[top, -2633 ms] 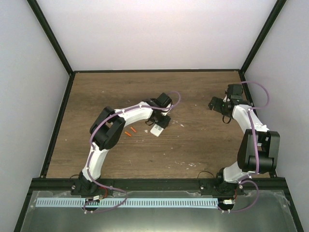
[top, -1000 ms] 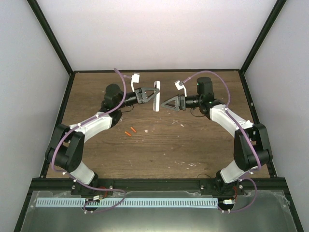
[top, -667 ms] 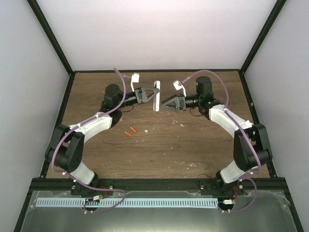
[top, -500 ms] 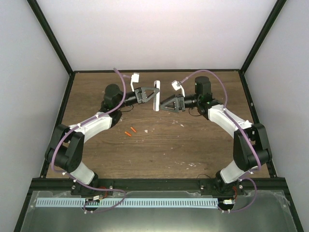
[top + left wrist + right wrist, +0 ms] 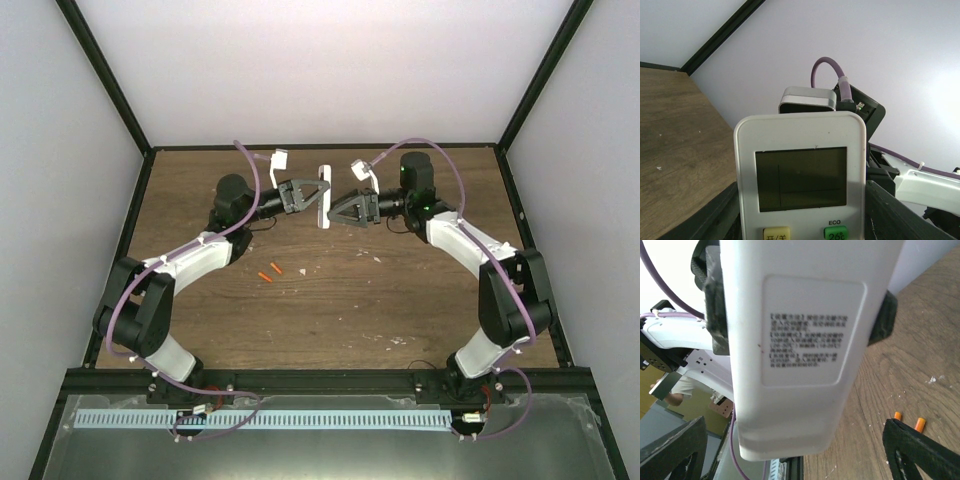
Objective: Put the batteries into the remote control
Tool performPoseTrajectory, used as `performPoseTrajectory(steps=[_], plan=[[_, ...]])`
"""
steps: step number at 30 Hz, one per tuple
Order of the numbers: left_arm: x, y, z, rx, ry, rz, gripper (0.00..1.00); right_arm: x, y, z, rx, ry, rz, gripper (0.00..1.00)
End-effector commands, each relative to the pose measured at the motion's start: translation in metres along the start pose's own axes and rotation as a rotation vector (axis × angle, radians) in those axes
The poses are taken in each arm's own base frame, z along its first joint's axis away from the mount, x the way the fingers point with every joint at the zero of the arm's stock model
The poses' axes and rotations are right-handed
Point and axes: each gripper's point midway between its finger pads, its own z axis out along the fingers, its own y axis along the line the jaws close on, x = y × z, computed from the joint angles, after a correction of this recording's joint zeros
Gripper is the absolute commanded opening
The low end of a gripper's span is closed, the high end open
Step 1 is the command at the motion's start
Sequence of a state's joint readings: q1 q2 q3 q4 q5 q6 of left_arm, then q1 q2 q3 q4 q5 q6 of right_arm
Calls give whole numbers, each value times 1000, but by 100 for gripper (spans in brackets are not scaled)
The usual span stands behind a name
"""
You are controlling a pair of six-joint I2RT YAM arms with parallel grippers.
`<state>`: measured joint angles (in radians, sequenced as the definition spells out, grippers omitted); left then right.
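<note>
Top view: I see both arms reaching in to meet over the far half of the table (image 5: pixel 420 300). The remote (image 5: pixel 323 218) is lifted off it between them and shows only as a thin white strip, edge-on.
Left gripper (image 5: pixel 315 196): partly closed and clamped on the remote. In the right wrist view its black pads (image 5: pixel 715 305) press on both long edges.
Right gripper (image 5: pixel 336 211): jaws spread wide, holding nothing, with the tips right at the back of the remote. I cannot tell whether they touch it.
Batteries (image 5: pixel 276 269): both lie close together on the table, nearer me and left of the remote, well apart from either gripper. They show as orange ends in the right wrist view (image 5: pixel 897 415).
Cut off: the left wrist view gives me the dark display (image 5: pixel 801 177) and only the tops of two buttons (image 5: pixel 838 233). The right wrist view loses the top of the remote.
Hard to make out: the printed label (image 5: pixel 812 332) is too fine for me to read. My own right fingers (image 5: pixel 920 450) are dark blurs in the bottom corners.
Hidden: the remote blocks most of the opposite arm in each wrist view.
Surface: brown wood grain with a few white crumbs (image 5: pixel 378 258).
Room: plain pale walls (image 5: pixel 320 70), black frame bars (image 5: pixel 105 75) at the corners, and a grey metal tray (image 5: pixel 320 450) in front of the arm bases.
</note>
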<state>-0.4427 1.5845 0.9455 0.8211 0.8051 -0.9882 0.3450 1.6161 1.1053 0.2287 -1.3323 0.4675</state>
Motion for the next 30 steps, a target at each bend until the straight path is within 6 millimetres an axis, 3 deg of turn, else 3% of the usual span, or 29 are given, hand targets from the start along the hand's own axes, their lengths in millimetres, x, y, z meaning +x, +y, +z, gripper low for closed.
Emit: performPoseTrajectory(steps=[1,17,30], plan=[[-11,-14,-1,29,-33,48,24,-10,10,7,-48,16,-45,86],[-13,-13,0,32,-35,42,23,-6,11,11,-74,31,-43,78],[-13,-13,2,37,-27,43,23,-2,11,12,-83,38,-43,64]])
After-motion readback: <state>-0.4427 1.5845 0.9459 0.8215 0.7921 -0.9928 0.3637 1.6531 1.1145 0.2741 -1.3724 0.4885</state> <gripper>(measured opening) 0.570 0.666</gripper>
